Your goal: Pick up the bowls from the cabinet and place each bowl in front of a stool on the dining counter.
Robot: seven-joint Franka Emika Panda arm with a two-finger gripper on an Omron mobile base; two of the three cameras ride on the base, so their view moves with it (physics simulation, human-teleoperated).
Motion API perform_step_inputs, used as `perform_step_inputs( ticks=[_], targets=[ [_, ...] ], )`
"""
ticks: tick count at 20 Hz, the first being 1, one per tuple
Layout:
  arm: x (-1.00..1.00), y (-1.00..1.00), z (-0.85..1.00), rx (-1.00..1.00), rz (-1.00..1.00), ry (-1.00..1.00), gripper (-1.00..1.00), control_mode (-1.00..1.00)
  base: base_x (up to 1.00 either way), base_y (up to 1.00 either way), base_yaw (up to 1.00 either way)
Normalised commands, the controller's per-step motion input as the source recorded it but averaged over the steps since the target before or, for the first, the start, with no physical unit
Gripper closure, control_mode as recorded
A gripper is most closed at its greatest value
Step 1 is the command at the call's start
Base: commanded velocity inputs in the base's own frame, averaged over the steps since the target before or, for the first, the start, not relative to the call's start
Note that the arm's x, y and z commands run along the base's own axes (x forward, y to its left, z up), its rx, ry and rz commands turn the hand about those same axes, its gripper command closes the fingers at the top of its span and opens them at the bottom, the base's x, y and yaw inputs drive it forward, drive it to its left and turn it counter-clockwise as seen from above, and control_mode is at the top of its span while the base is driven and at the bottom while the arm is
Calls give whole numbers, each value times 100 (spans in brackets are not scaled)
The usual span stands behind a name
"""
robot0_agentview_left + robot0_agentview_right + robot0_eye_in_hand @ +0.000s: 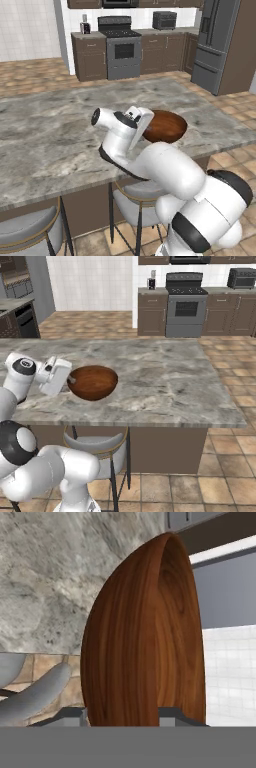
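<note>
Bowl: glossy reddish-brown round deep bowl point(93, 382), over the near edge of the dining counter, rim tilted slightly.
Gripper: two-finger gripper point(70, 380) pinching the bowl's rim at its left side in the right base view.
Counter: long grey-beige marbled stone dining counter point(165, 378).
Stool: grey cushioned stool point(95, 445), directly below the bowl.

No legible text, apparently.

One reddish-brown bowl point(92, 382), one dining counter point(165, 376), two stools point(137, 200) – and one stove point(120, 47)
</note>
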Motion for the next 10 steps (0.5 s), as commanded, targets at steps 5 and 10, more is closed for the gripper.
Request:
perform_step_inputs(
  ticks=[5,10],
  targets=[
    [34,0,-42,5,6,0,100,-100,0,0,0],
    [31,2,-50,1,9,0,100,-100,0,0,0]
  ],
)
